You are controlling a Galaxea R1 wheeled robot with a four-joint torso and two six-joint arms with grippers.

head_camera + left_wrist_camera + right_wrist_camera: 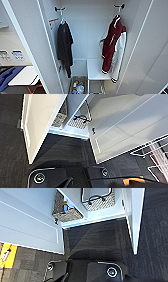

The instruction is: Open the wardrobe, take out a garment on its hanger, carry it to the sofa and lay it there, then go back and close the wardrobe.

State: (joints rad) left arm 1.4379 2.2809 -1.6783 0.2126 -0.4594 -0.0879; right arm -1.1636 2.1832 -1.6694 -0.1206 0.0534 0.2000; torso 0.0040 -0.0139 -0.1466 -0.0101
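Observation:
The wardrobe [87,32] stands open in front of me, its two white doors swung wide to either side. Inside on the right, the maroon garment [112,42] with white sleeves hangs on its thin white hanger [118,12] from a black peg. On the left of the interior, a black T-shirt [64,45] hangs from another peg. The left wrist view shows the foot of an open wardrobe door [37,124] over dark carpet. In the right wrist view, the other door [27,225] and the wardrobe's bottom edge show.
A white shelf [96,71] sits low inside the wardrobe, with a woven basket [77,86] of small items beside it. Woven baskets [98,201] line the wardrobe floor. A white table [23,76] and a blue seat [7,76] stand at the left. Dark carpet [100,238] lies below.

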